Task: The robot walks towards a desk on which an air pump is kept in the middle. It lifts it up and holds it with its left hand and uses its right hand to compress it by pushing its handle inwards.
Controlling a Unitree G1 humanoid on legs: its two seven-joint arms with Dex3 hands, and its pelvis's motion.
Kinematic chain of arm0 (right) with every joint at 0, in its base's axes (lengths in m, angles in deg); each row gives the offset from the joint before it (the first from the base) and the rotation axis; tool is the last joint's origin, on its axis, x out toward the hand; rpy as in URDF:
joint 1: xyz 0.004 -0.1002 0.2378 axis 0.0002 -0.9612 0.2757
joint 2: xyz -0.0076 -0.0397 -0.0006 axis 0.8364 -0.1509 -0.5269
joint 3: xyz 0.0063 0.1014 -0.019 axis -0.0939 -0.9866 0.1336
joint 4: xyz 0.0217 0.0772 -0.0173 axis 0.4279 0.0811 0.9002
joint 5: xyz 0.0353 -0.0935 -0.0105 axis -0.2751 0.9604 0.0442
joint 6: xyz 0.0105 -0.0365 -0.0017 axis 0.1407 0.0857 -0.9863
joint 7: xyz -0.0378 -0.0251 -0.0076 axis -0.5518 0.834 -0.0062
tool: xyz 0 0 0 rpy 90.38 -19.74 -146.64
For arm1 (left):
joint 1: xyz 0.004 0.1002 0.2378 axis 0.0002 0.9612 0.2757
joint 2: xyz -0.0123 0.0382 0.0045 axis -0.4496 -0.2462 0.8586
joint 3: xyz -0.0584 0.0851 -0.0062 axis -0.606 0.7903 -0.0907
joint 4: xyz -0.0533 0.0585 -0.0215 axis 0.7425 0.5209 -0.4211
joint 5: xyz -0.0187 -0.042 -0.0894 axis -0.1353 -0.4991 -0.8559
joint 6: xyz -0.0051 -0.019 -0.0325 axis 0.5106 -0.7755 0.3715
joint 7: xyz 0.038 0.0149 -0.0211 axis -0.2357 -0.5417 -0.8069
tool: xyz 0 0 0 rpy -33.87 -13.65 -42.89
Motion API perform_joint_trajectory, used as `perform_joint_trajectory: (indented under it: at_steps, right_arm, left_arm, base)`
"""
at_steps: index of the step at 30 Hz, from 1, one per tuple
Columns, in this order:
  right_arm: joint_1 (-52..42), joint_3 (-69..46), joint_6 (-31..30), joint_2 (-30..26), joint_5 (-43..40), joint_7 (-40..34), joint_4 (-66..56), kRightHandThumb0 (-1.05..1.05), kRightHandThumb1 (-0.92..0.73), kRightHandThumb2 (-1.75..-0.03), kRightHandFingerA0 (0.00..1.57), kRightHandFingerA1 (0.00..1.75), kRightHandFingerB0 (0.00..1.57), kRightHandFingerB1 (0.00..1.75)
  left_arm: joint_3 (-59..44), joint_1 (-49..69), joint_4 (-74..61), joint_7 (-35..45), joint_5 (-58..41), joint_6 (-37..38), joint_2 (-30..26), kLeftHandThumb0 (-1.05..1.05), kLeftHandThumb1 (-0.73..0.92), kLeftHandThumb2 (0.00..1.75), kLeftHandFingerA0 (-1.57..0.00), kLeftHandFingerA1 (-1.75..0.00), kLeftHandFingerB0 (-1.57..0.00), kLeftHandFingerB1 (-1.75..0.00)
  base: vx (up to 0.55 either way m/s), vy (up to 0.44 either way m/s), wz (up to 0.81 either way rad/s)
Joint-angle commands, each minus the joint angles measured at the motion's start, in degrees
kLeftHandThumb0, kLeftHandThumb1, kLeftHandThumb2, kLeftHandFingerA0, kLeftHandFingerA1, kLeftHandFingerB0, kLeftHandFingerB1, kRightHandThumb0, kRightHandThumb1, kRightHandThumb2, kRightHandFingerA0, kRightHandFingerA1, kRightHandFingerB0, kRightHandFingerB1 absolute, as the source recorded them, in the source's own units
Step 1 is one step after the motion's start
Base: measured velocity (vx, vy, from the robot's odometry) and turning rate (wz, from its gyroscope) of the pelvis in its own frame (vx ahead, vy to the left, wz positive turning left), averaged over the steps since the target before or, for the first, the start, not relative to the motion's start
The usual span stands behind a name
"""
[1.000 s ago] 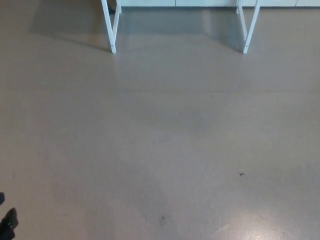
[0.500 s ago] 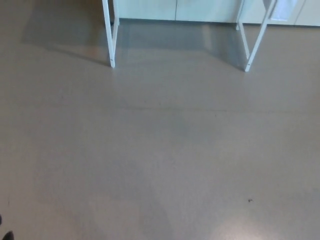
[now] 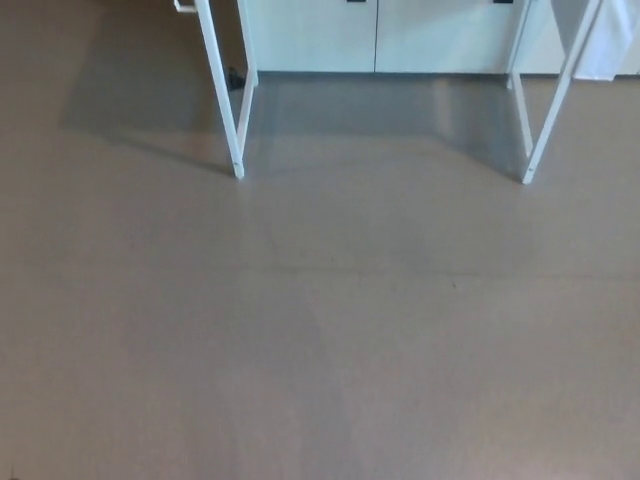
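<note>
The air pump does not show in the head view, and neither does the top of the surface that carries it; only the lower parts of the frame are in sight. Two pairs of white legs come down from the upper edge: the left legs (image 3: pixel 224 95) meet at a foot on the floor left of centre, and the right legs (image 3: pixel 548 100) slant down to a foot near the right side. Between and behind them runs a row of pale cabinet fronts (image 3: pixel 375 35), with a darker strip along their base. A small dark object (image 3: pixel 234 77) sits just behind the left legs; what it is cannot be told. The grey-brown floor (image 3: pixel 330 330) fills the remaining picture, with soft shadows under the frame. Neither robot hand shows, so their state cannot be told.
</note>
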Motion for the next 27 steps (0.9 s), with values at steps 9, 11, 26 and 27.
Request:
perform_joint_trajectory:
  at_steps: [9,11,26,27]
  right_arm:
    - [-1.0,1.0,1.1,-0.7,0.5,-0.1,0.5,-0.17,-0.63,-0.58,0.69,0.49,0.53,0.43]
    - [-1.0,1.0,1.1,-0.7,0.5,-0.1,0.8,-0.17,-0.63,-0.58,0.69,0.49,0.53,0.43]
    - [-1.0,1.8,0.1,-0.4,0.5,0.5,0.2,-0.2,-0.64,-0.59,0.7,0.48,0.56,0.44]
    - [-1.1,1.7,0.4,-0.4,0.4,0.6,0.2,-0.19,-0.64,-0.59,0.69,0.49,0.56,0.44]
  left_arm:
    - [1.5,1.2,0.1,-0.3,0.6,2.0,-1.4,-0.23,0.8,0.63,-0.46,-0.44,-0.39,-0.36]
    - [1.7,1.0,0.8,-0.3,0.7,2.0,-1.6,-0.25,0.8,0.63,-0.47,-0.44,-0.39,-0.35]
    - [3.7,1.7,1.8,-0.6,2.0,4.6,-2.3,-0.23,0.78,0.63,-0.48,-0.45,-0.38,-0.36]
    - [4.1,1.8,1.8,-1.0,2.6,4.9,-2.5,-0.24,0.79,0.63,-0.49,-0.45,-0.39,-0.36]
  base:
    - [0.48,0.119,-0.31]
    - [0.66,0.099,0.01]
    - [0.47,-0.083,0.26]
    - [0.4,-0.082,0.01]
